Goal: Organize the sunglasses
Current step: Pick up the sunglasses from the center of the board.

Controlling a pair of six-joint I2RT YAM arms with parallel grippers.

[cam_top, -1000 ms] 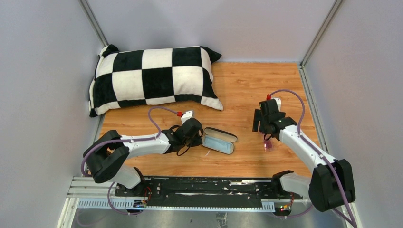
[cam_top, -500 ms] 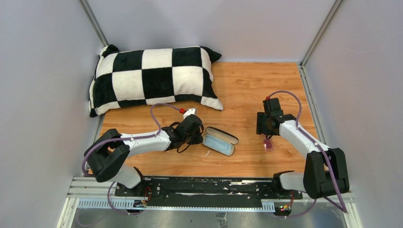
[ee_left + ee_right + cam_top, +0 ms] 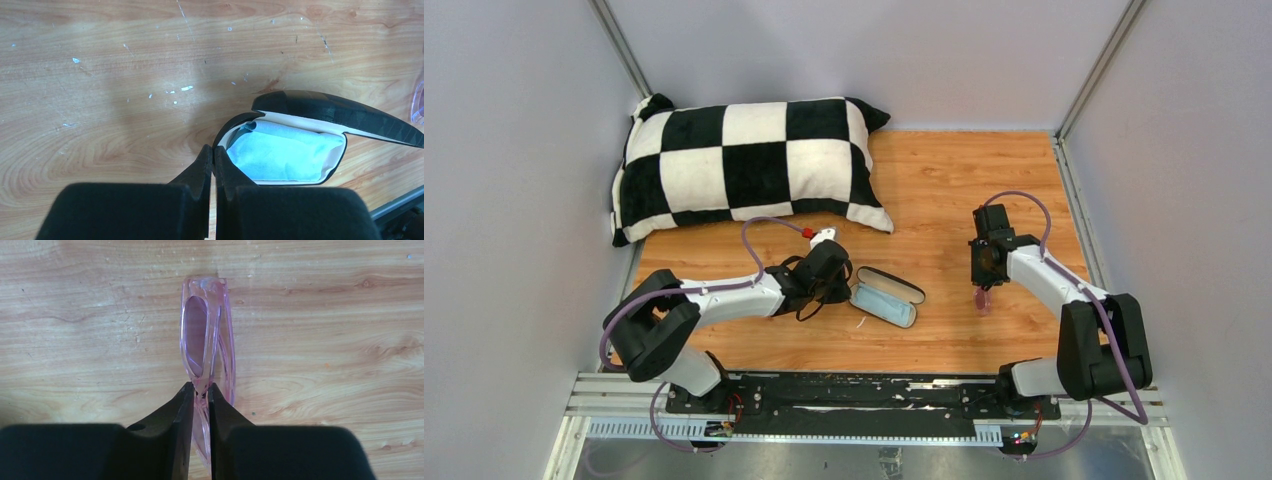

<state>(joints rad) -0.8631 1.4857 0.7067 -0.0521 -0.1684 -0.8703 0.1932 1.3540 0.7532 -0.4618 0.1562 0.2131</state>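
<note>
Since 1 second ago the right arm has folded its elbow inward, and the right pincer (image 3: 201,390) has come down and narrowed from wide apart to a pinch on the sunglasses (image 3: 196,335). They lie folded on the tabletop (image 3: 944,180), right of centre in the overhead view and well apart from the case. The 2 fingers grip the thin pink frame near its middle. The left pincer (image 3: 213,152), hardly moved, is closed, with its tips against the left end of the open black case (image 3: 330,107), which holds a light blue cloth (image 3: 280,155). I cannot tell whether it nips the rim. So narrow a hold on slick plastic could let the glasses swivel or slip when lifted. The far lens is mostly hidden behind the fingers. The chequered pillow (image 3: 744,165) lies at upper left.
</note>
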